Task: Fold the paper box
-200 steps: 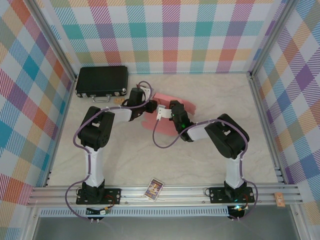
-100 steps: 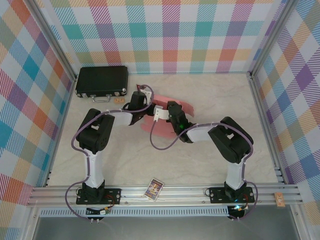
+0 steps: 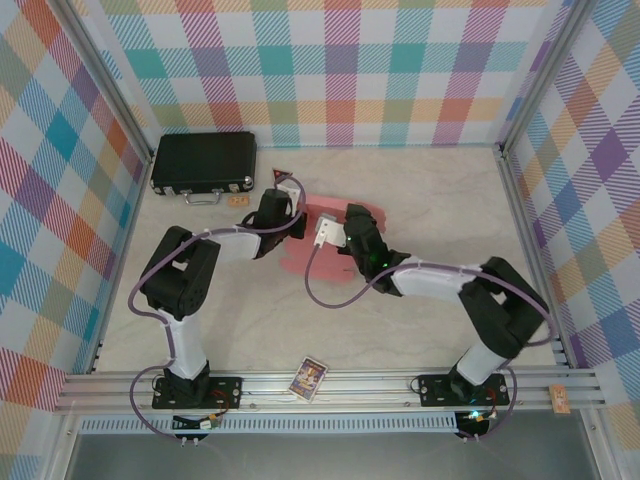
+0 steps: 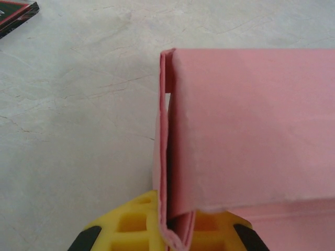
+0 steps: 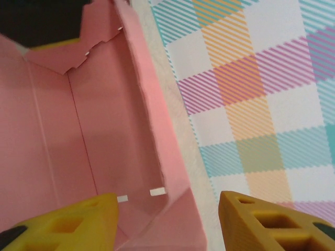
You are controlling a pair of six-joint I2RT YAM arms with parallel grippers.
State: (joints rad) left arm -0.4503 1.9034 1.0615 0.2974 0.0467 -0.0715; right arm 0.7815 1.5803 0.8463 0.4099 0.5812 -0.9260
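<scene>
Left gripper (image 4: pixel 175 232) clamps a folded wall of the plain pink thin-card paper box (image 3: pixel 298 255) mid-table, long axis 10-to-4 o'clock; right gripper (image 5: pixel 167 219) gapes astride another wall. Closed black hard case (image 3: pixel 203 163) at 10 o'clock.

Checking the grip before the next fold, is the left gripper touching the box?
Touching. The left wrist view shows the box with its folded edge pinched inside the shut left gripper, yellow fingers pressed on both sides.

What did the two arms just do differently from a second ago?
The left gripper closed on a folded edge of the paper box. The right gripper opened, apparently letting go, and its elbow swung out to the right. The black case and picture card stayed put.
</scene>
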